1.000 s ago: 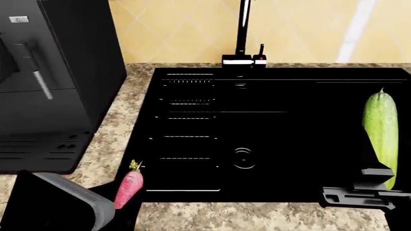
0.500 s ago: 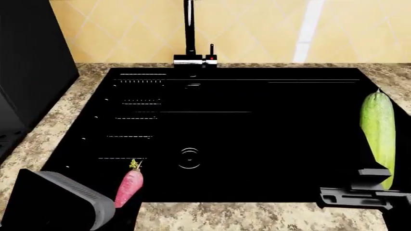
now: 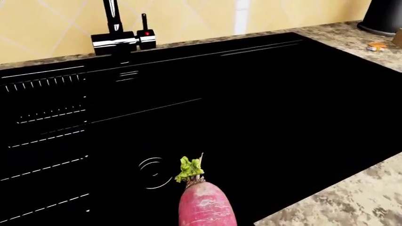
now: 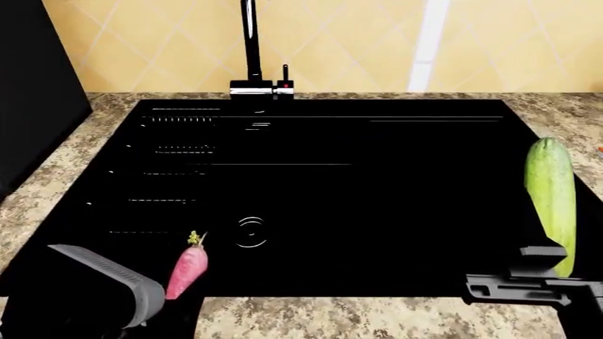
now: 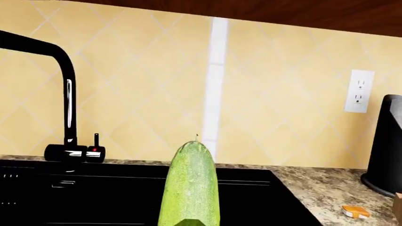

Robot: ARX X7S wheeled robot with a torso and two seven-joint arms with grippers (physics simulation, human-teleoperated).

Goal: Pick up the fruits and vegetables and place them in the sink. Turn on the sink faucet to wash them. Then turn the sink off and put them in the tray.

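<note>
A pink-red radish (image 4: pixel 188 271) with a green top hangs over the sink's near-left edge, my left gripper (image 4: pixel 169 295) shut on its lower end. It also shows at the bottom of the left wrist view, where the radish (image 3: pixel 206 205) points at the drain. My right gripper (image 4: pixel 558 270) is shut on the near end of the light-green cucumber (image 4: pixel 550 196), which points away over the sink's right edge; the cucumber (image 5: pixel 190 188) shows in the right wrist view too. The glossy black sink (image 4: pixel 377 205) lies between both arms. The black faucet (image 4: pixel 251 42) with its red-dotted lever (image 4: pixel 285 76) stands behind. The tray is out of view.
A black coffee machine (image 4: pixel 28 99) stands at the far left on the speckled granite counter (image 4: pixel 358 316). A dark round container (image 5: pixel 385 143) and a small orange object (image 5: pixel 355 211) sit on the counter right of the sink. A wall outlet (image 5: pixel 358 97) is on the yellow tiles.
The head view has swung right: sink, faucet and coffee machine slid left in the picture. Both grippers keep the radish and the cucumber in the same hold.
</note>
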